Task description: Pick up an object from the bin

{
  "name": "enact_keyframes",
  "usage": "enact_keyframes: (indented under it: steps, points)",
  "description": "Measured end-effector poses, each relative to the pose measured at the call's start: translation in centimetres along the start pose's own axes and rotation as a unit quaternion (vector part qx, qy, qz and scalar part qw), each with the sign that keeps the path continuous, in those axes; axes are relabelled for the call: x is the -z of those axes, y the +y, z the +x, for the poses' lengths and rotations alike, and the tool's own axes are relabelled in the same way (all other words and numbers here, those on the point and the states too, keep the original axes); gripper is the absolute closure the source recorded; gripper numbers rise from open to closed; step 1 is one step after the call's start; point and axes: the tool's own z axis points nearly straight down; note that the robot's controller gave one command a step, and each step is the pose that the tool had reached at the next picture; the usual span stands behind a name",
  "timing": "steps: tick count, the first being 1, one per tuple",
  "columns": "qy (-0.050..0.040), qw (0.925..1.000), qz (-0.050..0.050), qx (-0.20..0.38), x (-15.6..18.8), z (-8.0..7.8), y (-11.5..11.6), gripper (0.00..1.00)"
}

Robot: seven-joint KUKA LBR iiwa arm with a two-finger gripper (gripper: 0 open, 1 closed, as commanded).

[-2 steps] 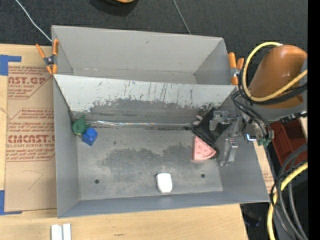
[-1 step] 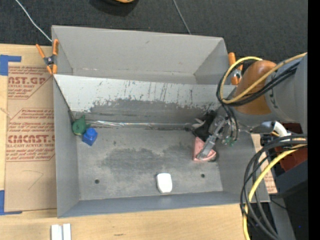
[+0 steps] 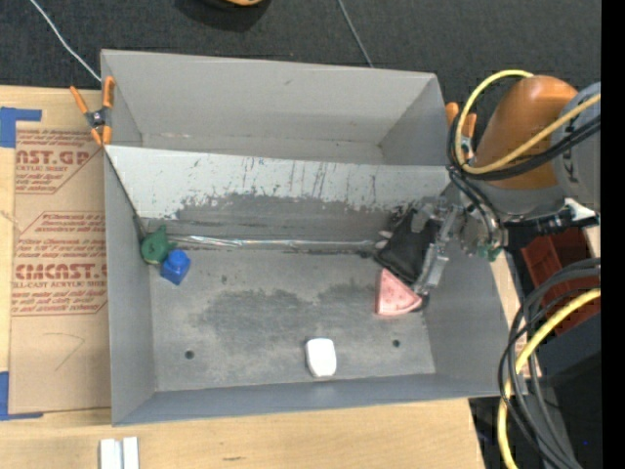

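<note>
My gripper (image 3: 420, 270) is low on the bin's right side, just off the right wall. A pink wedge-shaped thing (image 3: 395, 298) with a pale edge lies on the floor directly under its tip and touches or nearly touches it. Whether the wedge is gripped cannot be made out. A white rounded block (image 3: 320, 356) rests near the front wall, to the left of the wedge and apart from the gripper.
In the far left corner of the floor a small blue cube (image 3: 175, 266) lies against a green lump (image 3: 153, 248). The arm with its orange cover and yellow cables hangs over the right rim.
</note>
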Motion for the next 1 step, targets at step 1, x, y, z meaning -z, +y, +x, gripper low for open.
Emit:
enact_keyframes:
  steps: [1]
  points:
    - [0.0081, 0.9717, -0.003, -0.236, -4.02, 7.86, -2.43, 0.0]
